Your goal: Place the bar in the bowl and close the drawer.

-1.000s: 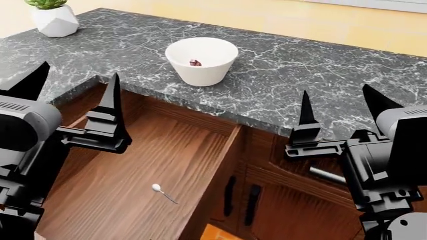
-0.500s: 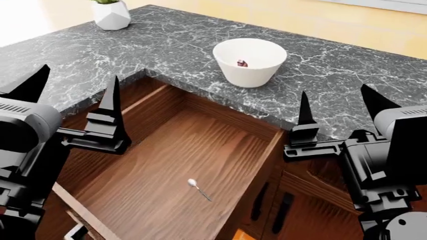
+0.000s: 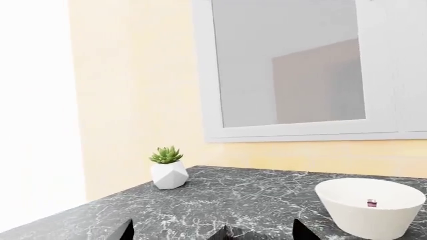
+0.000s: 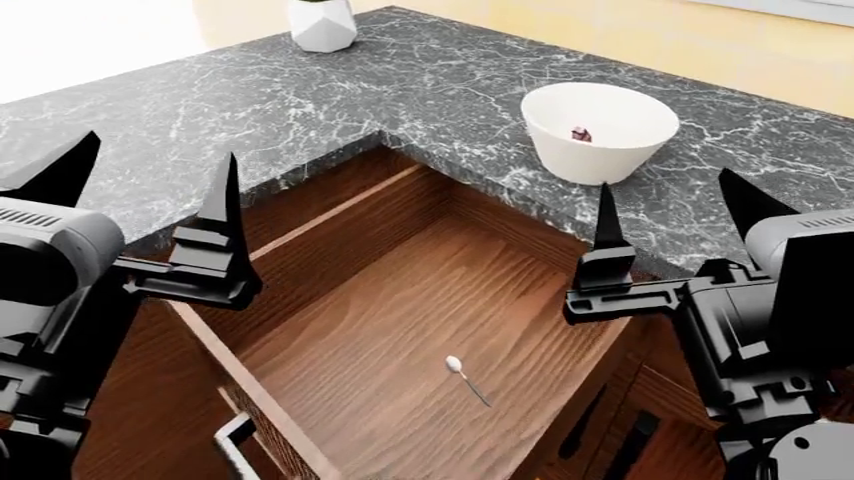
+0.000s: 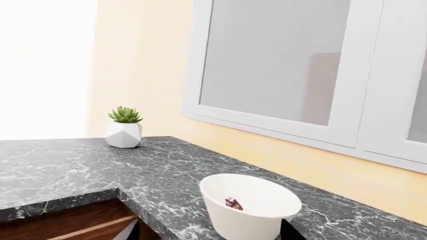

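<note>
The white bowl (image 4: 587, 160) stands on the black marble counter with the dark red bar (image 4: 581, 133) inside it. The reddish-brown drawer (image 4: 387, 290) is pulled wide open below the counter edge. My left gripper (image 4: 150, 160) is open and empty over the drawer's left side. My right gripper (image 4: 671, 200) is open and empty just in front of the bowl. The left wrist view shows the bowl (image 3: 363, 222), the bar (image 3: 371, 203) and the left gripper (image 3: 213, 231). The right wrist view shows the bowl (image 5: 243, 222), the bar (image 5: 233, 203), the drawer (image 5: 67, 225) and the right gripper (image 5: 210, 234).
A small white spoon-like thing (image 4: 455, 364) lies on the drawer floor. A potted plant (image 4: 322, 22) stands at the counter's far corner. The counter (image 4: 267, 90) wraps around the drawer's back and left. Cabinet doors with dark handles (image 4: 627, 440) are below right.
The head view has shifted: bowl, plant and drawer now sit further right in it, and the drawer's front edge shows. Both grippers hold the same open pose.
</note>
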